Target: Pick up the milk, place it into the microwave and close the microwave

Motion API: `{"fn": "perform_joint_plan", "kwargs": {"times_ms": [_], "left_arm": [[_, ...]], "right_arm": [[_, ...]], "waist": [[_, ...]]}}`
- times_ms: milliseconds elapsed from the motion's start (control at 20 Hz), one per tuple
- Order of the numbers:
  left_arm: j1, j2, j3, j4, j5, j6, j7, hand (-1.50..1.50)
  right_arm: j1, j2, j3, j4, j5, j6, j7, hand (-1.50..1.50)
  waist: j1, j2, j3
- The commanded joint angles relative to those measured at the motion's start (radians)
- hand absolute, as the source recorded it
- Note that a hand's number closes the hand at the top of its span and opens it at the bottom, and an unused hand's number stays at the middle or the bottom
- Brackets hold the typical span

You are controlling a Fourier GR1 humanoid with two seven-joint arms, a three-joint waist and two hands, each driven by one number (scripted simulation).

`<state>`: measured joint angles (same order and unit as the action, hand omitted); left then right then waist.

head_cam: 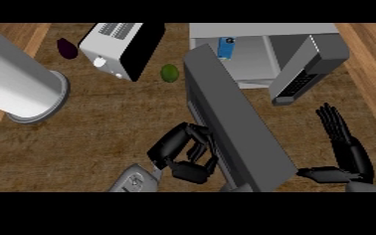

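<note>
**Once the milk is inside, only the door is left**

Since a hinged panel is more easily pushed than grasped, the fingers of the left hand [180, 152] are curled in on themselves, nothing enclosed, and set against the outer face of the microwave door [235, 124]. That door is seen standing wide open, swung out over the counter [95, 124] toward the robot. The right hand [341, 147] is held open, fingers up, at rest near the right edge; it is judged to be kept out of the door's path. Beyond the door, the milk [226, 47], a blue carton, is found inside the microwave [257, 30], so placing is judged done and closing remains. A toaster [117, 50] and a lime [169, 72] are left apart.
</note>
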<state>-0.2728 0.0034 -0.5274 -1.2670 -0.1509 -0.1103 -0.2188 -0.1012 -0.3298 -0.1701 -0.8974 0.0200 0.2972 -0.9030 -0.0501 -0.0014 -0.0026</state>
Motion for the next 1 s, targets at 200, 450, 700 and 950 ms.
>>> {"fn": "perform_joint_plan", "kwargs": {"times_ms": [200, 450, 700, 950], "left_arm": [[-0.12, -0.003, -0.156, 0.273, 0.154, 0.284, -0.208, 1.5], [-0.186, -0.003, -0.257, 0.353, 0.276, 0.39, -0.236, 1.5], [-0.302, -0.003, -0.33, 0.393, 0.41, 0.388, -0.173, 1.5], [-0.308, -0.003, -0.364, 0.331, 0.527, 0.481, -0.251, 1.5]], "right_arm": [[0.076, -0.024, 0.036, -0.232, -0.133, 0.181, 0.048, -1.5], [0.112, -0.067, 0.05, -0.379, -0.209, 0.216, 0.117, -1.5], [0.124, -0.076, 0.08, -0.484, -0.261, 0.218, 0.197, -1.5], [0.111, -0.097, 0.107, -0.557, -0.32, 0.251, 0.258, -1.5]], "waist": [[-0.032, 0.008, -0.002], [-0.067, 0.013, -0.003], [-0.093, 0.02, -0.003], [-0.127, 0.025, -0.005]]}}
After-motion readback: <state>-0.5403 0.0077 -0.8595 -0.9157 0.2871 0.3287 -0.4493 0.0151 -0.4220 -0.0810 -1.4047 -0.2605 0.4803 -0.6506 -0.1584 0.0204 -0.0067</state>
